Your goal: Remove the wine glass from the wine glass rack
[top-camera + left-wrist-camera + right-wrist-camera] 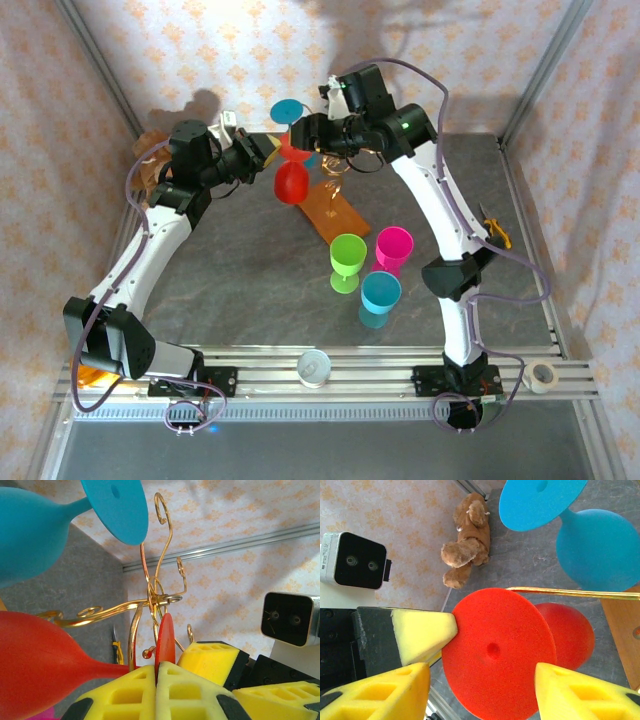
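A red wine glass hangs upside down on the gold wire wine glass rack, beside a blue glass hung the same way. My left gripper is shut on the rim of the red glass's flat foot, which stands edge-on between the yellow pads. My right gripper is open, one yellow finger on each side of that round red foot, with the red bowl behind it. In the top view both grippers meet at the rack, over its brown wooden base.
Green, pink and cyan glasses stand upright on the table in front of the rack. A teddy bear lies at the back left. Pliers lie at the right edge, and tape rolls sit on the front rail.
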`<state>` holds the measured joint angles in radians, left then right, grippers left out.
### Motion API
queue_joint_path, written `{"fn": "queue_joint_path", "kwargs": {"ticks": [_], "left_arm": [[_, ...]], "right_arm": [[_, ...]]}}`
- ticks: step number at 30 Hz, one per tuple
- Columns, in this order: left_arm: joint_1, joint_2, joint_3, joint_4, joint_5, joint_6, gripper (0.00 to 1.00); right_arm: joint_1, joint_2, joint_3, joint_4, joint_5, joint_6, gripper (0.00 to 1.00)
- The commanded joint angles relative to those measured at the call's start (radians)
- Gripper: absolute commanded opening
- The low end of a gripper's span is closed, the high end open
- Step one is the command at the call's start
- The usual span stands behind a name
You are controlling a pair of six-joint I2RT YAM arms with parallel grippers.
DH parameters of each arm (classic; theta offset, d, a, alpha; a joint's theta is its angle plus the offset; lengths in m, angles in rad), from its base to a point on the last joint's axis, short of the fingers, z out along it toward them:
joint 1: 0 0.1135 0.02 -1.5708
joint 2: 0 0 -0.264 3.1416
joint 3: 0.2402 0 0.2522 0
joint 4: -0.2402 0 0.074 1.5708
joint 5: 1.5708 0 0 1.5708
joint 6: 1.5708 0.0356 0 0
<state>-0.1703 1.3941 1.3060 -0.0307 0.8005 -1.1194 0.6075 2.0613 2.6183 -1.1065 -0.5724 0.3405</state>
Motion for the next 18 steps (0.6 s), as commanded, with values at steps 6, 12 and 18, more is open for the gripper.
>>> {"fn": "queue_joint_path", "kwargs": {"ticks": [6,12,18], "left_arm": [[-0.007,-0.031,0.012,0.062,-0.027,-0.056,0.0],[-0.005,-0.051,0.012,0.01,-0.061,-0.045,0.0],[-0.006,-0.066,-0.017,0.053,-0.096,-0.093,0.0]], "right_arm": [[-0.004,-0.06,0.025,0.028,0.012,0.018,0.58],[-0.006,-0.067,0.024,0.033,0.01,0.017,0.58],[-0.005,-0.072,0.021,0.036,0.023,0.017,0.59]]}}
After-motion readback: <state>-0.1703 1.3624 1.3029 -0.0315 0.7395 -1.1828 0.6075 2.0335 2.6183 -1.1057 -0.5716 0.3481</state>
